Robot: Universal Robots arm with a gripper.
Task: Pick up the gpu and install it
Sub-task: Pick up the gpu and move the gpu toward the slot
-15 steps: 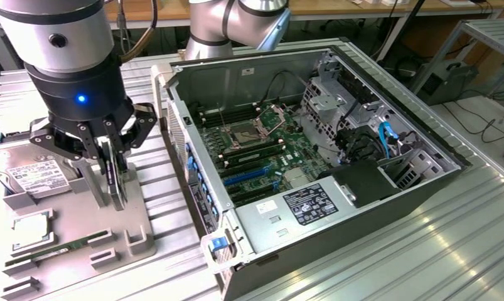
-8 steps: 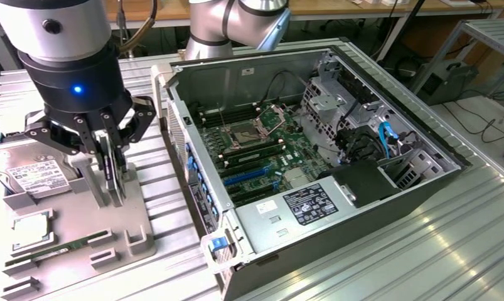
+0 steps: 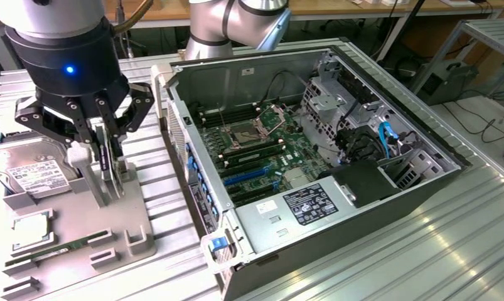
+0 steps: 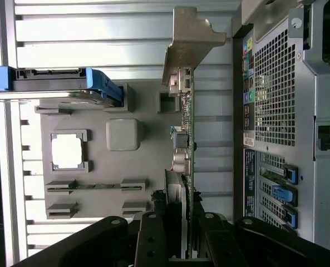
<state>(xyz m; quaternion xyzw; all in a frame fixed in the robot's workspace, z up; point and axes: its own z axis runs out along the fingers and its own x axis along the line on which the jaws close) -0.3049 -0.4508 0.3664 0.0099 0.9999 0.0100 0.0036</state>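
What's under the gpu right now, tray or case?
The gpu, clamped upright in the gripper, stands over the grey holder tray, beside the open computer case. Its lower edge is hidden, so whether it sits in a tray slot cannot be told.

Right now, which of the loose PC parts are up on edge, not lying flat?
The gpu, the hard drive and the memory stick: the gpu stands on edge, clamped in the gripper. The hard drive and the memory stick both stand on edge in holders on the grey tray.
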